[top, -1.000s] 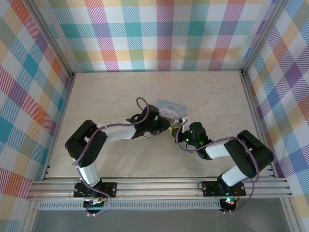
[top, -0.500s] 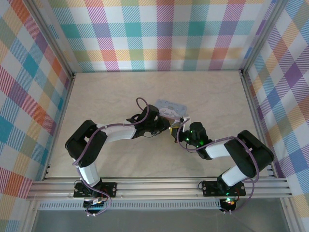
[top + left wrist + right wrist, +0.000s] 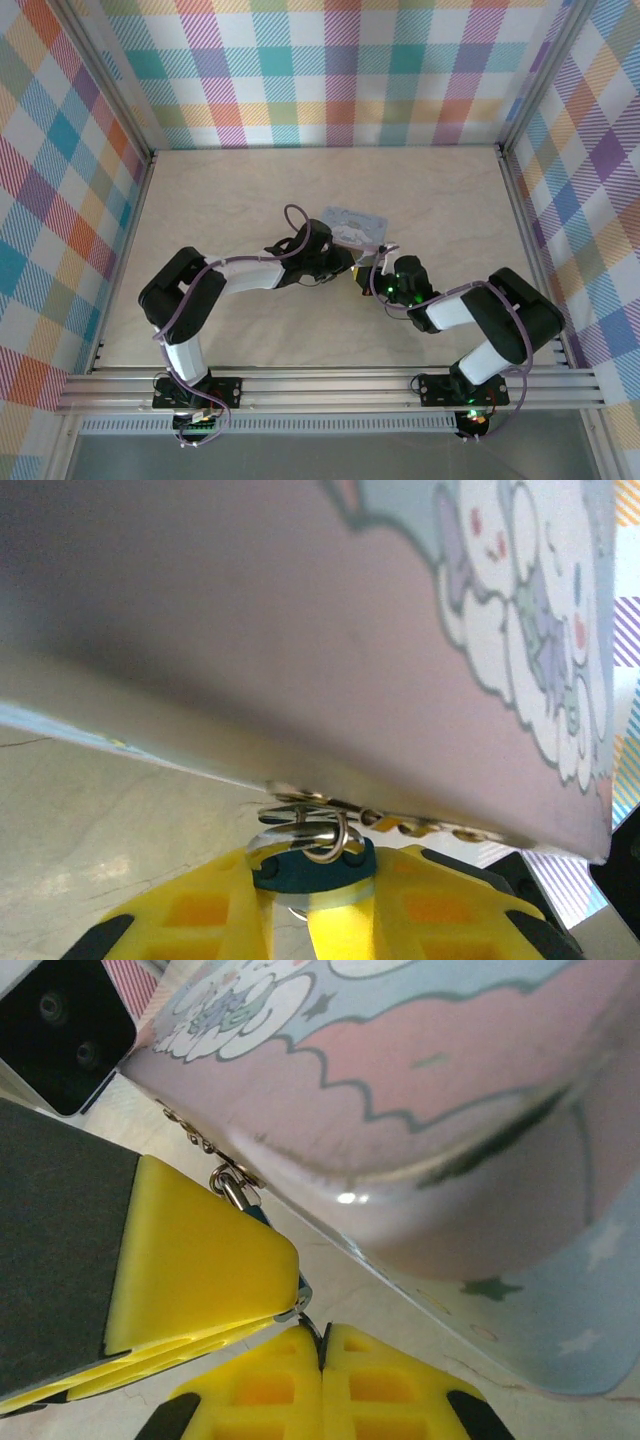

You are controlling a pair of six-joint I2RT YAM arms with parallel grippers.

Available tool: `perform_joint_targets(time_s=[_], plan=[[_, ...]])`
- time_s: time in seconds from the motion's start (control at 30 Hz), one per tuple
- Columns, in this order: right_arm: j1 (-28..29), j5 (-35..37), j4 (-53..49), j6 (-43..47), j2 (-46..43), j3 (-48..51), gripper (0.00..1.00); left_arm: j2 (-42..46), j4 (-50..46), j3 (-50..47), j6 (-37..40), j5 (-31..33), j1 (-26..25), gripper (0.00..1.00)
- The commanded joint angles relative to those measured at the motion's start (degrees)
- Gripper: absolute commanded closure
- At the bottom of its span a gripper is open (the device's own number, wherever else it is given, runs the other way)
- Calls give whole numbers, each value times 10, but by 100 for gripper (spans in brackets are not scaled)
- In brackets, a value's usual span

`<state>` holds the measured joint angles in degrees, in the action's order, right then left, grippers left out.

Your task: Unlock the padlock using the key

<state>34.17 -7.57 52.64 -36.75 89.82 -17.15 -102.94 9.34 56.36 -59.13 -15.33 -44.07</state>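
Left gripper (image 3: pixel 312 880) is seen closed on the padlock (image 3: pixel 312 866): the dark blue body is pinched between the two yellow fingers (image 3: pixel 190 912), with no gap left on either side. The padlock is held just under the lower edge of the cartoon-print tin (image 3: pixel 480 630) and just above the pale table (image 3: pixel 110 820). Its silvery shackle (image 3: pixel 325 842) is turned up toward the tin's edge, where it is caught among a cluster of small rings (image 3: pixel 292 815) hanging off the tin. The padlock's long axis is thus run from the fingers up to the tin. Right gripper (image 3: pixel 320 1345) is seen shut, with its pads pressed together along one seam. A thin silvery sliver, taken for the key (image 3: pixel 311 1326), is nipped at the top of that seam. The key is pointed up and left toward the padlock's underside, close against the tip of a left finger. Whether it is seated in the keyhole cannot be told. In the top view both grippers are found tip to tip just beside the tin's near edge. Against half a second ago, the right arm is noted slightly shifted, its elbow drawn a little leftward. The left arm is also slightly shifted, its elbow a little rightward; the tin is unchanged.
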Motion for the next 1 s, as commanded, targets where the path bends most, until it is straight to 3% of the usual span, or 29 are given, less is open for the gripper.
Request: perform_joint_targets(time_s=[0.0, 0.53, 0.73, 0.97], plan=[[2, -9, 23, -33, 15, 5, 100, -7, 39, -8, -9, -33, -19, 72], [3, -11, -93, -66, -20, -18, 100, 58, 36, -65, -15, 14, 3, 38], [3, -13, -127, -93, -47, -23, 100, 97, 138, -139, -47, 41, 9, 34], [3, -30, -155, -140, -67, -38, 100, 69, 310, -194, -98, 27, 11, 37]])
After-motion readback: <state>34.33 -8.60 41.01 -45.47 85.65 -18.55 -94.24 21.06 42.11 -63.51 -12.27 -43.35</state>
